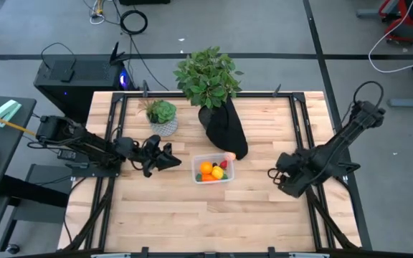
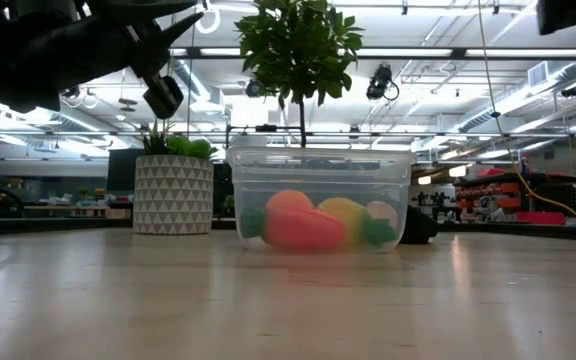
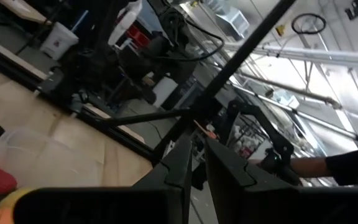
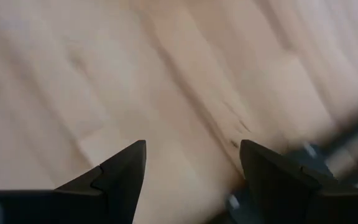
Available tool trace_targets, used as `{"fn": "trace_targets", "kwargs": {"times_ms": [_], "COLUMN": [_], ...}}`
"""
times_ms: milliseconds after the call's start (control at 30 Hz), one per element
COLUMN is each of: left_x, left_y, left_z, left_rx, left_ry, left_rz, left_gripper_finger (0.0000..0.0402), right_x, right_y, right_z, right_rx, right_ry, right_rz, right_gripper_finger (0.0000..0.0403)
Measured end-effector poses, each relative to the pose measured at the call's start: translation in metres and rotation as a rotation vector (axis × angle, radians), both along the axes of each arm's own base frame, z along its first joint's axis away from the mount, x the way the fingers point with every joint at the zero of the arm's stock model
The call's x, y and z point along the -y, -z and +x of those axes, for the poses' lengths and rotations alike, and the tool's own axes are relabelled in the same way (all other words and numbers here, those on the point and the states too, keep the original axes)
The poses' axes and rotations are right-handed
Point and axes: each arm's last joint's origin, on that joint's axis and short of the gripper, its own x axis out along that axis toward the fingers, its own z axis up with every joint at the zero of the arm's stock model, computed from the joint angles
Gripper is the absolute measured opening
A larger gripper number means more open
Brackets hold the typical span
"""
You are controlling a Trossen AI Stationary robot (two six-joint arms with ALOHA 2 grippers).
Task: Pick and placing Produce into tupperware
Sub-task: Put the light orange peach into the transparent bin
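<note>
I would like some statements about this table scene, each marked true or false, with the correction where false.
1. The tupperware holds several pieces of produce. True.
2. The right gripper is shut on a carrot. False: its fingers stand apart with nothing between them, over bare table.
3. The left gripper is beside the tupperware, on its left in the high view. True.
4. The tupperware has a lid on it. False: it is open at the top.
5. A peach-coloured ball lies at the tupperware's far corner, next to the black pot. True.
</note>
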Motion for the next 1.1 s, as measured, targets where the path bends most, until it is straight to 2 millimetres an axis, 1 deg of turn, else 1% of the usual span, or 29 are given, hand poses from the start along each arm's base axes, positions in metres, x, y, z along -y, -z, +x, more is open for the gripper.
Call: {"fn": "trace_targets", "kwargs": {"times_ms": [100, 267, 367, 433, 500, 633, 767, 900, 1000, 1100], "left_x": [0.000, -0.001, -0.001, -0.001, -0.001, -0.001, -0.001, -0.001, -0.001, -0.001], "left_y": [0.000, 0.000, 0.000, 0.000, 0.000, 0.000, 0.000, 0.000, 0.000, 0.000], "left_z": [0.000, 0.000, 0.000, 0.000, 0.000, 0.000, 0.000, 0.000, 0.000, 0.000], "left_rx": [-0.004, -0.004, -0.003, -0.003, -0.003, 0.000, 0.005, 0.006, 0.006, 0.009], "left_ry": [-0.011, -0.032, -0.037, -0.039, -0.040, -0.042, -0.048, -0.049, -0.046, -0.050], "left_rz": [-0.020, -0.026, -0.026, -0.026, -0.023, -0.014, 0.006, 0.009, 0.010, 0.024], "left_gripper_finger": [0.0052, 0.0052, 0.0052, 0.0052, 0.0052, 0.0052, 0.0053, 0.0053, 0.0052, 0.0052], "right_x": [0.011, 0.026, 0.037, 0.046, 0.058, 0.084, 0.103, 0.121, 0.137, 0.149], "right_y": [-0.001, -0.002, -0.004, -0.004, -0.003, 0.000, 0.004, 0.007, 0.011, 0.014], "right_z": [0.005, 0.019, 0.034, 0.044, 0.052, 0.066, 0.078, 0.092, 0.096, 0.093], "right_rx": [0.081, 0.165, 0.196, 0.215, 0.231, 0.245, 0.258, 0.333, 0.358, 0.355], "right_ry": [-0.129, -0.349, -0.393, -0.363, -0.293, -0.180, -0.185, -0.196, -0.150, -0.111], "right_rz": [0.015, -0.113, -0.166, -0.180, -0.175, -0.110, -0.014, 0.115, 0.215, 0.297], "right_gripper_finger": [0.0265, 0.0261, 0.0260, 0.0260, 0.0260, 0.0260, 0.0260, 0.0260, 0.0260, 0.0260]}}
